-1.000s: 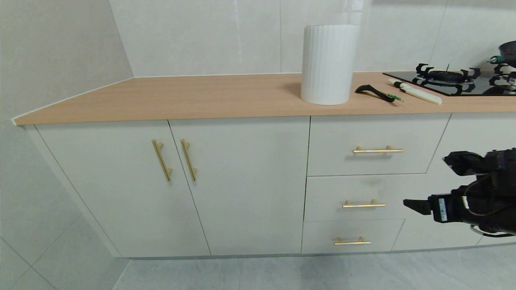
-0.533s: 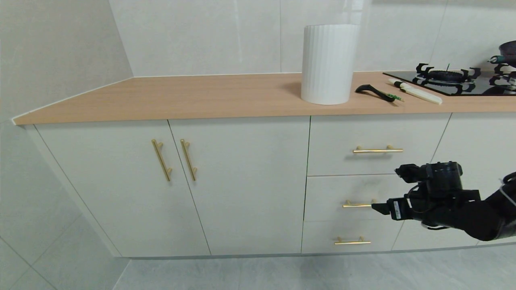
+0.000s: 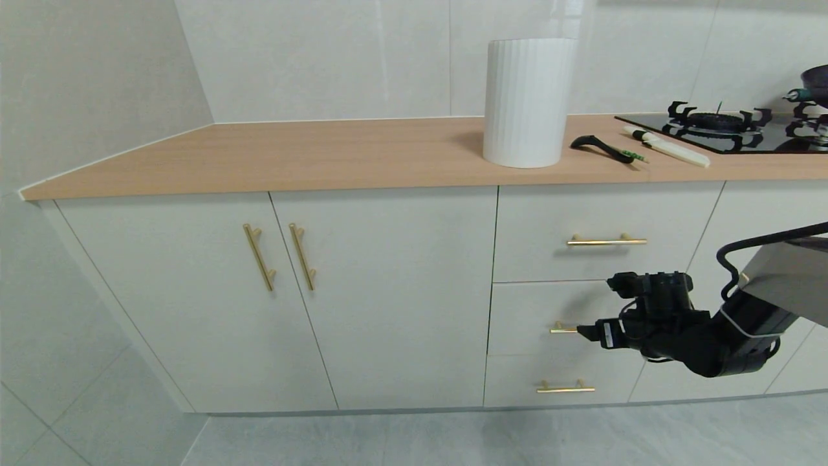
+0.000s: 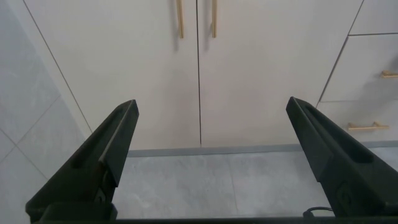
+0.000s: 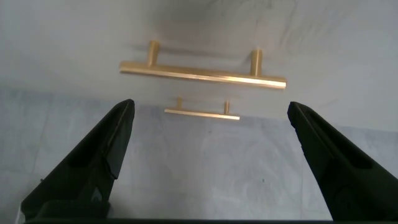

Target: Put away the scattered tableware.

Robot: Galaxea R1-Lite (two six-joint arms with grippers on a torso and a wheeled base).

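A black-handled utensil (image 3: 603, 146) and a white utensil with a black band (image 3: 669, 149) lie on the wooden counter (image 3: 323, 155), to the right of a tall white ribbed container (image 3: 527, 102). My right gripper (image 3: 594, 305) is open, low in front of the drawer stack, with its tips close to the middle drawer's gold handle (image 3: 564, 329). In the right wrist view that handle (image 5: 202, 73) runs across between the spread fingers (image 5: 106, 162), with the bottom drawer's handle (image 5: 202, 113) beyond. My left gripper (image 4: 211, 104) is open and holds nothing, facing the cupboard doors near the floor.
Three drawers are stacked under the counter: top handle (image 3: 606, 242), bottom handle (image 3: 565, 389). A two-door cupboard (image 3: 284, 255) stands to their left. A black gas hob (image 3: 724, 129) sits at the counter's right end. Grey tiled floor (image 3: 388, 440) lies below.
My right arm has swung leftward from the right edge across the drawer fronts, bringing the open gripper up to the middle drawer's handle. The objects on the counter have not moved.
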